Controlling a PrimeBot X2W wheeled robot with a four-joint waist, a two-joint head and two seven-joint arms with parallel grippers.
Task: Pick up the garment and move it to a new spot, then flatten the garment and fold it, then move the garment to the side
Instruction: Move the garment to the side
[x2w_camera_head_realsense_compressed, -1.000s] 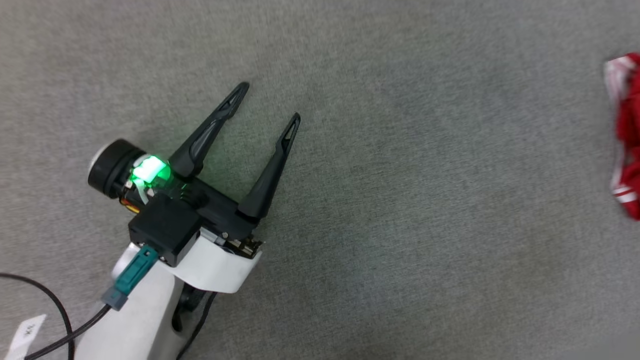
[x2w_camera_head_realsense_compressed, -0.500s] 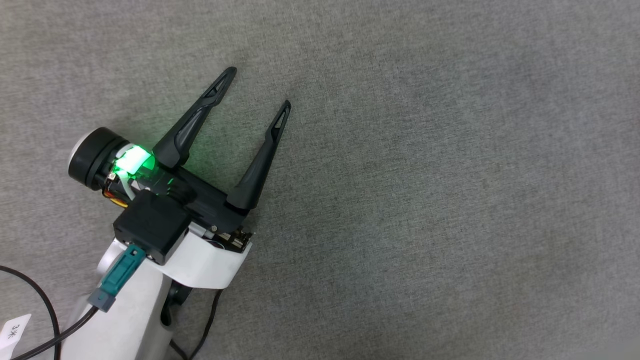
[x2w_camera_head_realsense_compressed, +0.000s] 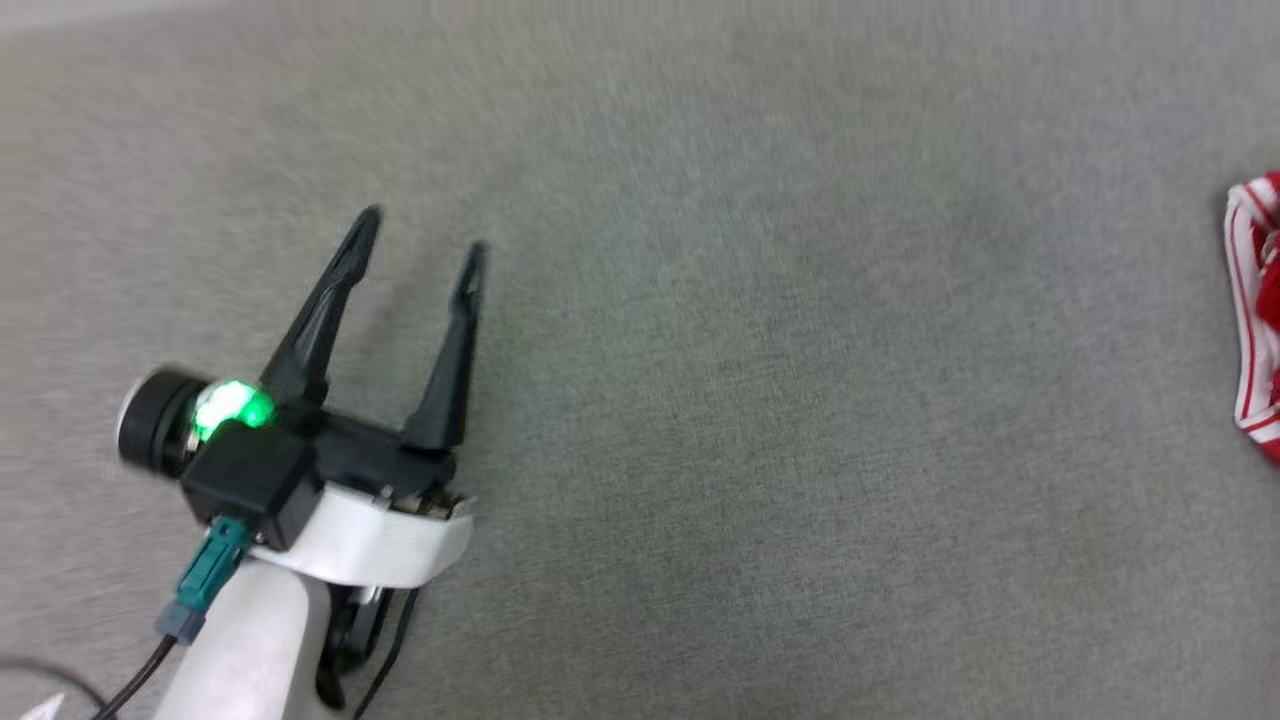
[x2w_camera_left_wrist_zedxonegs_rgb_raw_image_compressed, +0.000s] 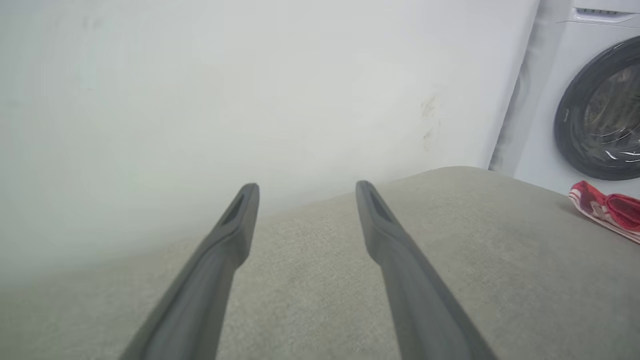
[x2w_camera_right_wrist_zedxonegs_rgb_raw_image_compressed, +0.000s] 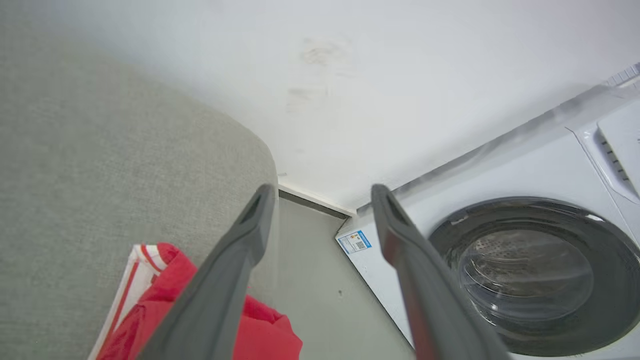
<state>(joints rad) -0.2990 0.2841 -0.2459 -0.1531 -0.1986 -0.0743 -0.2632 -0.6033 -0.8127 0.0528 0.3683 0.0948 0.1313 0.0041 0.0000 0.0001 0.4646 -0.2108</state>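
The camera has swung; the garment (x2w_camera_head_realsense_compressed: 1255, 310) (bunched) lies at the bench (x2w_camera_head_realsense_compressed: 800, 420) right edge; left gripper (x2w_camera_head_realsense_compressed: 422, 232) and right gripper (x2w_camera_right_wrist_zedxonegs_rgb_raw_image_compressed: 322, 192) gape empty.

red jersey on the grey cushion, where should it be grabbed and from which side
Probably the rumpled red bunch of the jersey, beside its striped trim: the folds stand up off the cushion, giving something to pinch. Come down from above with the right end effector, which is open close by it.
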